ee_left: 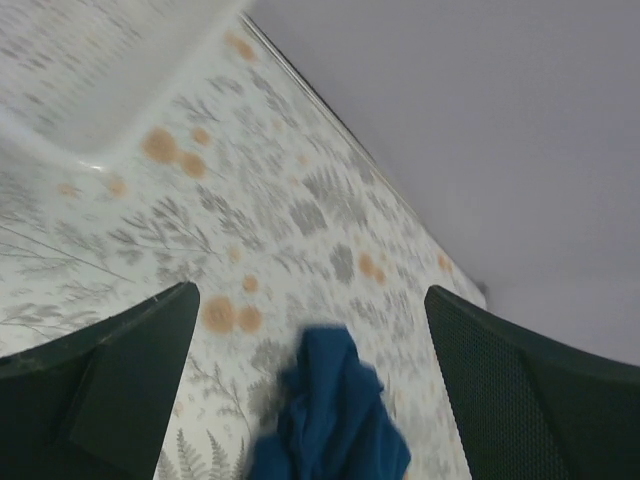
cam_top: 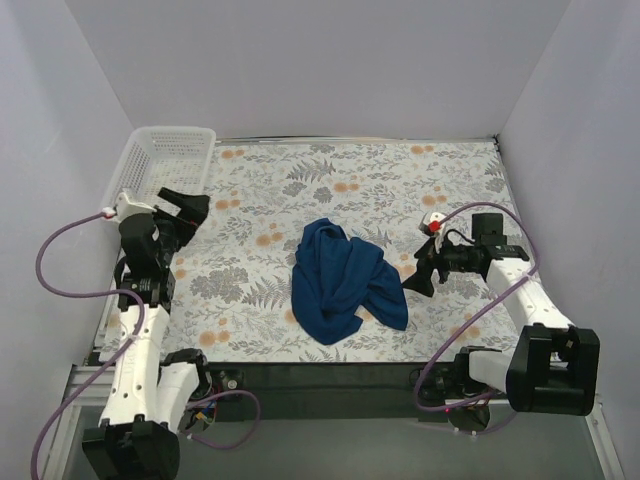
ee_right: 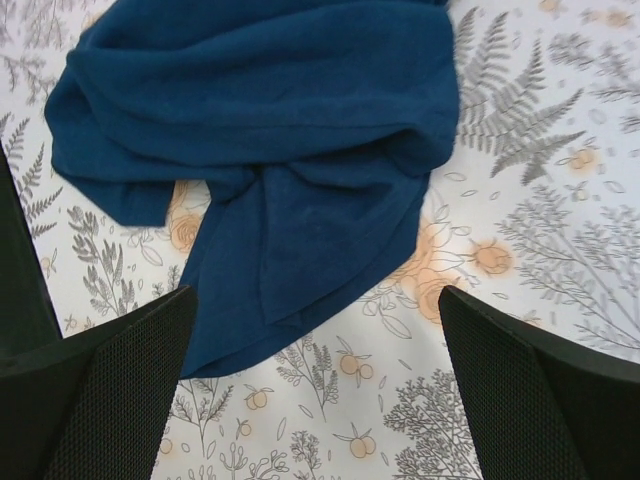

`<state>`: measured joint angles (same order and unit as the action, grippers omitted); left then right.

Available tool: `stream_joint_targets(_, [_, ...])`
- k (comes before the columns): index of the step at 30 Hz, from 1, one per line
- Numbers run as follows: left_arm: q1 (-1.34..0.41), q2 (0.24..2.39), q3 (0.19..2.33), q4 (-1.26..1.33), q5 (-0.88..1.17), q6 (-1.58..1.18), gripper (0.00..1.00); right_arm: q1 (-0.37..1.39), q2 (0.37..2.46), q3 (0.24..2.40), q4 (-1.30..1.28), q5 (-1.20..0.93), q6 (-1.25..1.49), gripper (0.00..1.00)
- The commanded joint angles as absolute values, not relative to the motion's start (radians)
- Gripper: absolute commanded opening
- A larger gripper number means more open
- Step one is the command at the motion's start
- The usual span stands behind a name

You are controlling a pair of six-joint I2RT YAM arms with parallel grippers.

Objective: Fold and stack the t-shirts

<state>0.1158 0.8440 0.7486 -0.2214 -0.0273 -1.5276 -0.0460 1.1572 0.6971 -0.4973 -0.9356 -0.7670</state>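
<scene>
Distance decides this one. From the top camera, a single blue t-shirt [cam_top: 345,280] lies crumpled in a heap near the middle of the floral tablecloth [cam_top: 400,180]. Its long axis runs roughly from the far side toward the near edge, and a lobe spills to the robot's right. The right gripper [cam_top: 418,276] sits just beside that lobe, pointed at it. The left gripper [cam_top: 186,208] hangs well apart from the shirt, close to the white basket [cam_top: 170,150] in the far left corner. No folded stack is visible, so folding looks not yet begun.

On the left wrist camera, the left gripper [ee_left: 310,292] is spread wide with nothing between its fingers. The t-shirt [ee_left: 330,425] shows small, low in the frame and some way ahead, and the basket is a blur at upper left.

On the right wrist camera, the right gripper [ee_right: 315,295] is also spread wide and empty. The t-shirt [ee_right: 270,120] fills the upper frame straight ahead, and a folded flap reaches down between the fingers. I judge the right arm far better placed for the first grasp, with a short reach forward.
</scene>
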Motion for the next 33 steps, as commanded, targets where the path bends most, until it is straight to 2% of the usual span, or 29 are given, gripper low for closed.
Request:
stream_joint_targets(1, [0.106, 0.848, 0.649, -0.143, 0.597, -1.347, 0.88, -0.002, 1.195, 0.748, -0.543, -0.868, -0.827, 0.94])
stream_joint_targets(4, [0.014, 0.905, 0.617, -0.175, 0.649, -1.35, 0.86, 0.032, 1.239, 0.764, -0.54, -0.867, -0.776, 0.91])
stream_joint_targets(5, [-0.096, 0.914, 0.6, -0.181, 0.612, -1.347, 0.86, 0.038, 1.256, 0.772, -0.535, -0.862, -0.763, 0.89])
stream_joint_targets(9, [-0.296, 0.989, 0.587, -0.161, 0.43, -1.371, 0.85, 0.066, 1.276, 0.762, -0.489, -0.838, -0.686, 0.84])
stream_joint_targets(14, [-0.399, 1.162, 0.606, -0.068, 0.312, -1.433, 0.73, 0.087, 1.279, 0.732, -0.391, -0.781, -0.592, 0.81])
stream_joint_targets(23, [-0.508, 1.393, 0.69, -0.006, 0.209, -1.466, 0.67, 0.091, 1.299, 0.721, -0.348, -0.733, -0.54, 0.76])
stream_joint_targets(26, [-0.528, 1.446, 0.727, 0.038, 0.183, -1.468, 0.59, 0.092, 1.31, 0.719, -0.344, -0.724, -0.532, 0.75])
stream_joint_targets(29, [-0.54, 1.48, 0.759, 0.044, 0.158, -1.467, 0.45, 0.091, 1.318, 0.716, -0.344, -0.709, -0.529, 0.74])
stream_joint_targets(30, [-0.54, 1.488, 0.765, 0.046, 0.153, -1.465, 0.32, 0.091, 1.318, 0.715, -0.344, -0.704, -0.529, 0.74])
stream_joint_targets(33, [-0.541, 1.506, 0.779, 0.044, 0.158, -1.451, 0.16, 0.092, 1.324, 0.715, -0.344, -0.693, -0.522, 0.74])
